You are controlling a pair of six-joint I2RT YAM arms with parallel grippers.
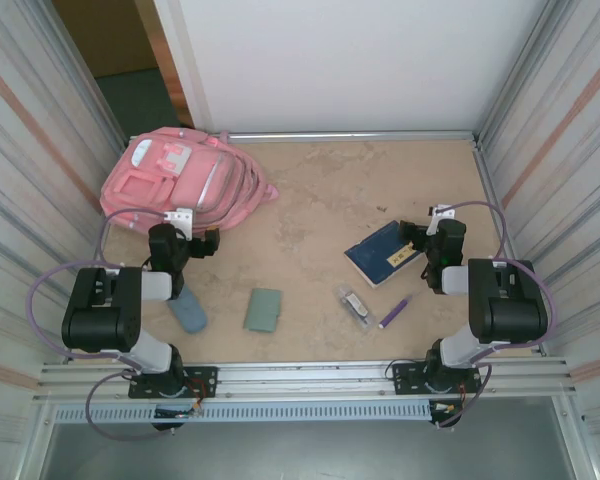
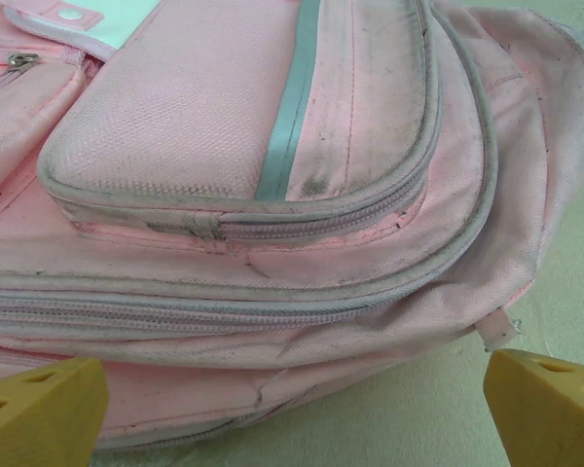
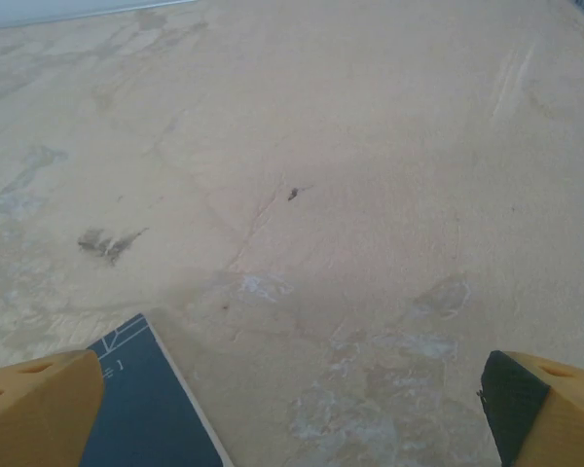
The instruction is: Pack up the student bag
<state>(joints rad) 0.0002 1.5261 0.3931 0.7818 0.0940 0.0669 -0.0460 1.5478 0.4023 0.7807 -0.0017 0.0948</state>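
Student bag [image 1: 185, 185], one, lies at ten o'clock on the counter [image 1: 320, 200]. One blue book [image 1: 383, 254], one green pouch [image 1: 264, 310], one purple pen [image 1: 396, 311], and one small clear item [image 1: 355, 303], hard to identify. One blue-grey object [image 1: 190, 312] is half-hidden by the left arm [image 1: 105, 310]. Left end effector [image 2: 292, 409], spread, faces the bag; right end effector [image 3: 292, 409], spread, overhangs the book's corner.

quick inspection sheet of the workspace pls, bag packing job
surface: beige mottled tabletop, a few dark marks
job's things: pink student bag lying at far left, the zips seen from the left wrist shut
clutter: dark blue book, green case, purple pen, small clear item, blue-grey object by the left arm, all loose on the tabletop
grippers: left gripper open, facing the bag's side; right gripper open, empty, at the book's corner
cables: purple cables loop from each arm
surroundings: striped curtains at the sides, white panel behind
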